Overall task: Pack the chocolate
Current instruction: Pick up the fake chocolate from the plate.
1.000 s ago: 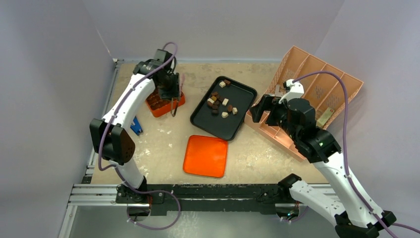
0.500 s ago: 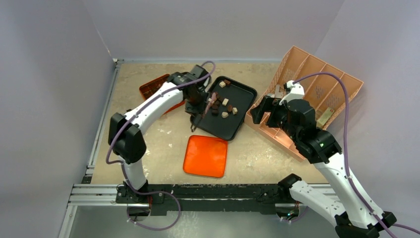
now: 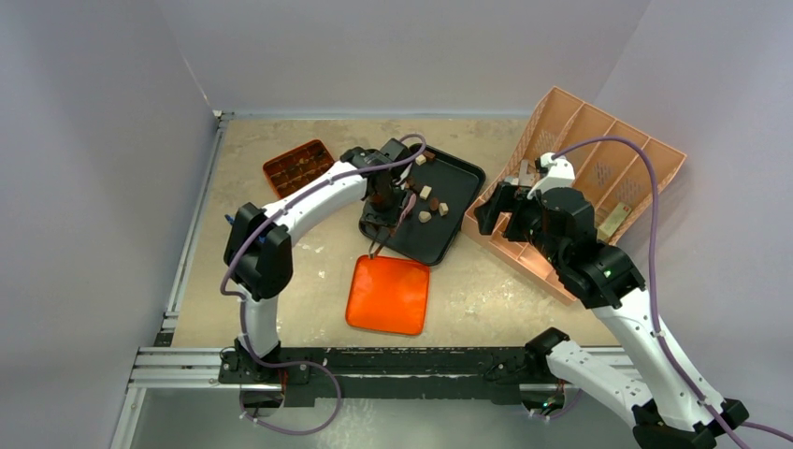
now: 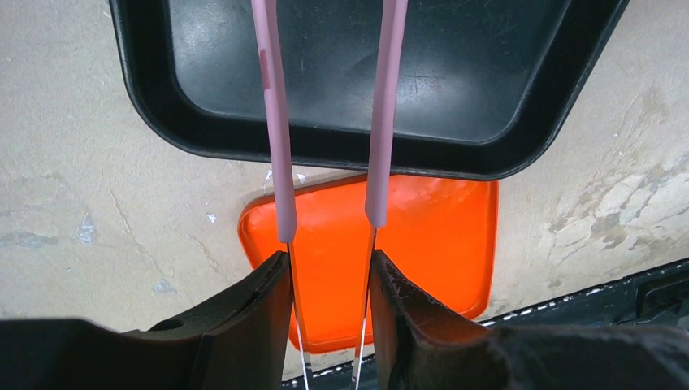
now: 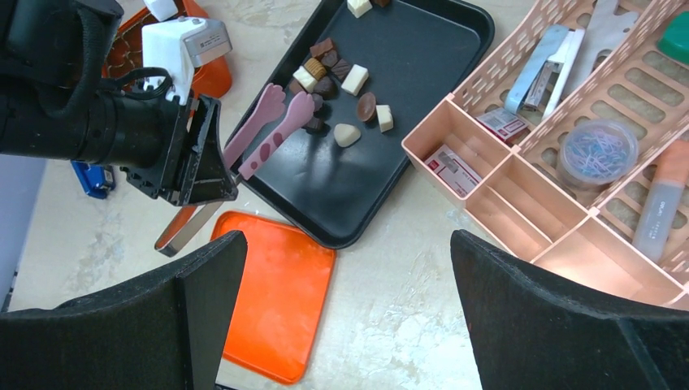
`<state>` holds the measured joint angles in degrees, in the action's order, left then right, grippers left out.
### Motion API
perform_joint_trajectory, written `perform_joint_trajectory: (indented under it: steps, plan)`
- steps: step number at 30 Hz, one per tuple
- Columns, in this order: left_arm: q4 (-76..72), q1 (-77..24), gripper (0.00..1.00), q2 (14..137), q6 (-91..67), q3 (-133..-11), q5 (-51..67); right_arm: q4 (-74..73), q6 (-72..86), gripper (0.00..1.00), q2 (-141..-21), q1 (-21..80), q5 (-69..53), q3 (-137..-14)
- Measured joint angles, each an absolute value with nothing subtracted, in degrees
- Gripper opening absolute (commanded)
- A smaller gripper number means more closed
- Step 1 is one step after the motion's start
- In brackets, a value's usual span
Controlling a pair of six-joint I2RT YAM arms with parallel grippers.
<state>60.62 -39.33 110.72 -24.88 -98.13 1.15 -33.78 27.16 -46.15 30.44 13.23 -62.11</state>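
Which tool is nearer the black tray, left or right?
Left. The left tool, gripping tongs, hangs over the black tray's near-left rim; the right tool is off its right edge, by the pink organizer.

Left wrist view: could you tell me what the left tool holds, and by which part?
The left tool grips pink-tipped metal tongs near mid-length; the right tool holds nothing.

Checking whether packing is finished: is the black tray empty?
No, several chocolate pieces lie on the black tray in the right wrist view.
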Motion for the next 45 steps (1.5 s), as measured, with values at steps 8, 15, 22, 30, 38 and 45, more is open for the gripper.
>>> perform_joint_trajectory:
  steps: [8, 15, 22, 30, 38, 45]
  plan:
    - [59.24, -39.46, 0.39, 113.14, -24.91, -97.58, 1.21, -34.00, 26.92, 0.97, -46.11, 30.44, 14.13, -62.11]
    - [57.30, -39.46, 0.38, 113.80, -25.02, -95.85, 1.52, -33.98, 26.89, 0.98, -46.17, 30.44, 14.26, -62.11]
    - [56.07, -39.46, 0.28, 115.13, -25.96, -94.59, 2.31, -33.98, 26.79, 0.97, -46.59, 30.44, 14.28, -62.11]
    - [55.94, -39.46, 0.22, 115.22, -26.39, -94.59, 2.44, -33.65, 26.94, 0.97, -46.61, 30.44, 14.04, -62.11]
    - [56.38, -39.46, 0.21, 112.68, -26.68, -92.95, 2.04, -33.47, 26.92, 0.97, -46.63, 30.44, 14.02, -62.06]
    - [57.28, -39.46, 0.21, 108.36, -27.55, -92.75, 1.17, -33.06, 27.00, 0.97, -47.24, 30.44, 14.00, -62.06]
